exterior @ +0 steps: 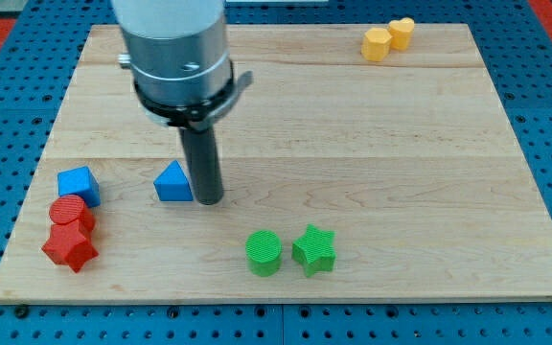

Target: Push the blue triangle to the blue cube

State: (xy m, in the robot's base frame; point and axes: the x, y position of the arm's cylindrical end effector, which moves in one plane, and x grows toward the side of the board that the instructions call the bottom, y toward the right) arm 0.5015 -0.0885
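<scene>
The blue triangle (172, 182) lies on the wooden board (353, 144) at the view's left of centre. My tip (209, 201) rests on the board right against the triangle's right side. The blue cube (78, 185) sits near the board's left edge, about a block's width to the left of the triangle.
A red cylinder (71, 213) and a red star (69, 246) sit just below the blue cube. A green cylinder (264, 253) and a green star (314, 250) lie at the bottom centre. A yellow hexagon (377, 44) and a yellow heart (402, 34) sit at the top right.
</scene>
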